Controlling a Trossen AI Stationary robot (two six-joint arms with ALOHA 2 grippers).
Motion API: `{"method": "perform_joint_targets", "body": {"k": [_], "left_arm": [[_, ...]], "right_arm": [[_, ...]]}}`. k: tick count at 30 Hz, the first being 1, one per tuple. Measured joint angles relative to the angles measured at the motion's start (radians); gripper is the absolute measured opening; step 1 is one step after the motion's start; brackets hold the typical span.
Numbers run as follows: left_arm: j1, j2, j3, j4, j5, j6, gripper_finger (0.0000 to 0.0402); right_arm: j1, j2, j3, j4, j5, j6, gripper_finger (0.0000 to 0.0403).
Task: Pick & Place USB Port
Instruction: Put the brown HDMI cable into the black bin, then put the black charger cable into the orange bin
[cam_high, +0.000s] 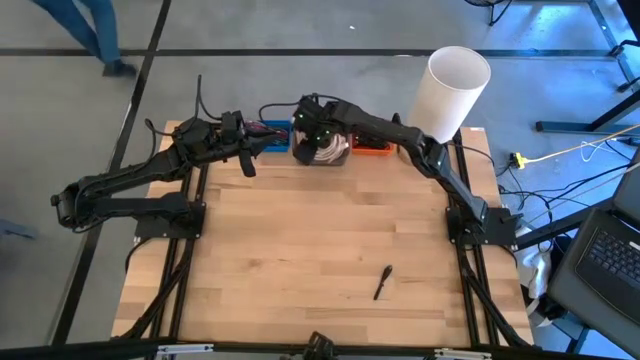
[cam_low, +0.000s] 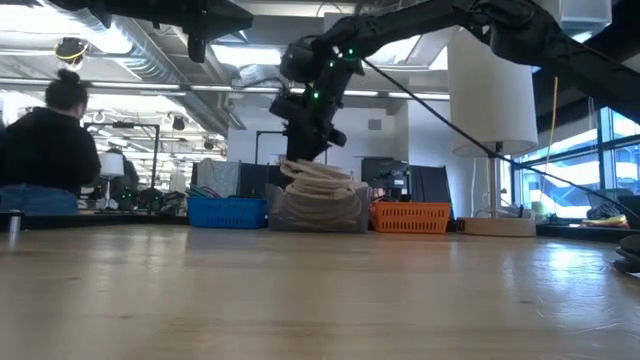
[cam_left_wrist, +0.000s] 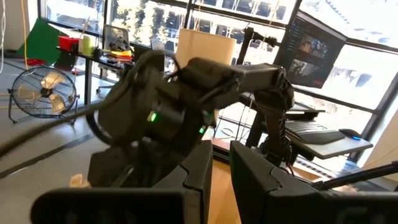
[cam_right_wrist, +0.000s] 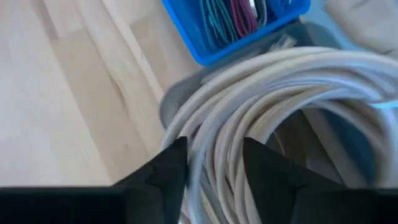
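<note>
Right claw (cam_right_wrist: 214, 163) open, straddling coil (cam_right_wrist: 273, 118) strands in bin (cam_high: 322, 155). Coil likely light, floppy, springy; grab bundled loops. Left claw (cam_left_wrist: 221, 171) nearly clenched, empty.

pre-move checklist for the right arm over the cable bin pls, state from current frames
1. Right gripper over the grey bin: ok, it sits above the coiled white cables.
2. Right fingers apart: ok, a gap shows between them.
3. Cable held by right gripper: cannot tell, cables run between the fingers but no clear grip.
4. Cables inside bin: not ok, coils pile above its rim in the low view.
5. Left gripper clear of the bin: ok, it is beside the blue basket.
6. Orange basket unobstructed: not ok, the right arm reaches over it.
</note>
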Motion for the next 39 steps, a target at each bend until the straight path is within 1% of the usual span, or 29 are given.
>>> {"method": "perform_joint_targets", "body": {"k": [4, 7, 8, 12, 14, 17, 20, 23, 26, 27, 33, 36, 39], "left_arm": [[0.000, 0.000, 0.000, 0.000, 0.000, 0.001, 0.0047], [0.000, 0.000, 0.000, 0.000, 0.000, 0.002, 0.0048], [0.000, 0.000, 0.000, 0.000, 0.000, 0.002, 0.0048], [0.000, 0.000, 0.000, 0.000, 0.000, 0.002, 0.0049], [0.000, 0.000, 0.000, 0.000, 0.008, 0.000, 0.0047], [0.000, 0.000, 0.000, 0.000, 0.041, 0.000, 0.0043], [0.000, 0.000, 0.000, -0.002, 0.059, -0.010, 0.0040], [0.000, 0.000, 0.000, -0.004, 0.061, -0.023, 0.0038], [0.000, 0.000, 0.000, -0.004, 0.061, -0.023, 0.0040], [0.000, 0.000, 0.000, -0.004, 0.061, -0.023, 0.0040], [0.000, 0.000, 0.000, -0.004, 0.072, -0.023, 0.0036], [0.000, 0.000, 0.000, -0.005, 0.116, -0.023, 0.0036], [0.000, 0.000, 0.000, -0.005, 0.145, -0.023, 0.0038]], "right_arm": [[0.002, 0.000, 0.059, -0.057, 0.005, 0.004, 0.0175], [0.002, -0.008, 0.060, -0.071, 0.008, 0.014, 0.0179], [0.002, -0.011, 0.059, -0.078, 0.024, 0.017, 0.0179], [0.002, -0.018, 0.059, -0.085, 0.146, 0.001, 0.0180], [0.003, -0.020, 0.059, -0.105, 0.153, 0.001, 0.0180], [0.012, -0.042, 0.059, -0.168, 0.157, 0.012, 0.0180], [0.032, -0.074, 0.059, -0.306, 0.160, 0.048, 0.0180], [0.075, -0.110, 0.059, -0.469, 0.214, 0.100, 0.0177], [0.141, -0.154, 0.058, -0.586, 0.309, 0.158, 0.0168], [0.165, -0.169, 0.057, -0.578, 0.331, 0.174, 0.0165], [0.298, -0.287, 0.039, -0.575, 0.375, 0.315, 0.0148], [0.348, -0.344, 0.039, -0.575, 0.395, 0.386, 0.0141], [0.382, -0.390, 0.038, -0.575, 0.390, 0.456, 0.0137]]}}
